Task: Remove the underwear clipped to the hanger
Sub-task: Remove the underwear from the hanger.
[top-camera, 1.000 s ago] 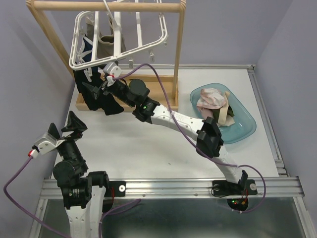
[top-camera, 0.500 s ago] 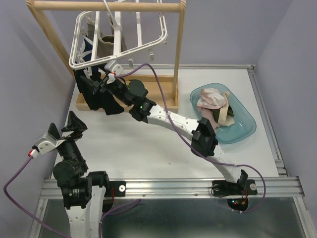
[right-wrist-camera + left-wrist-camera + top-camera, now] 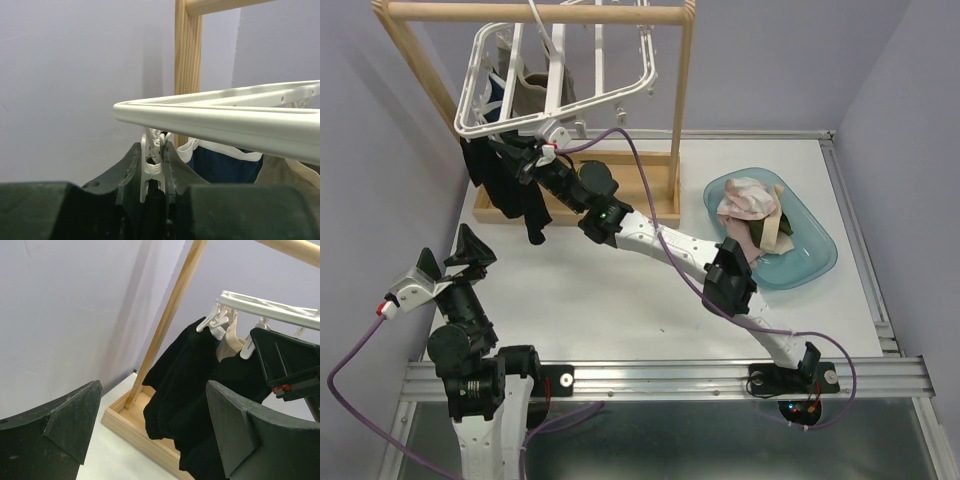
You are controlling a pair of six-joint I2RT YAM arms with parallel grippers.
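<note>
Black underwear hangs clipped under the white hanger at eleven o'clock on the tabletop. The right pincer squeezes one white clip below the rim. At eight o'clock, the left pincer gapes wide, empty.

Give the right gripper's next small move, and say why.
Probably open and let go of the clip: the right gripper pinches the clip under the hanger, yet the black underwear hangs below it, apparently not released.
</note>
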